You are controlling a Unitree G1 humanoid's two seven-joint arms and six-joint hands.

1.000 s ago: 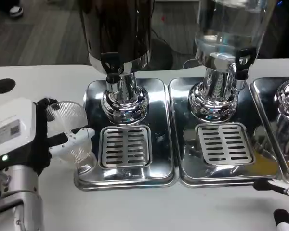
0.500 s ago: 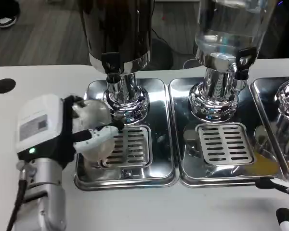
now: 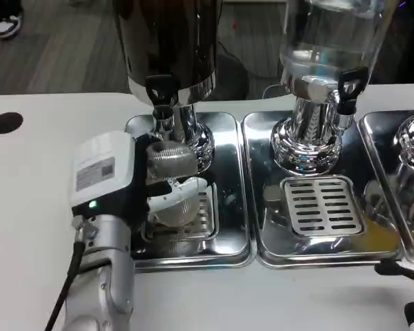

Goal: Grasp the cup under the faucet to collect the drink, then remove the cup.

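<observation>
Clear ribbed cup [image 3: 170, 164] gripped by left hand [image 3: 127, 181], fingers wrapped around it, beneath black faucet [image 3: 160, 91], over drip grate [image 3: 201, 212]

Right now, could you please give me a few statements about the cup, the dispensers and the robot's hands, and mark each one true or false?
1. The left hand holds the clear cup. True.
2. The cup sits over the grate of the right-hand dispenser. False: it is over the drip tray of the dark dispenser, below its faucet.
3. The clear dispenser has a cup on its grate. False: that grate is bare.
4. The right hand grips a faucet lever. False: only its fingers show, at the lower right corner, touching no dispenser.
5. White fingers wrap across the cup's front. True.
</observation>
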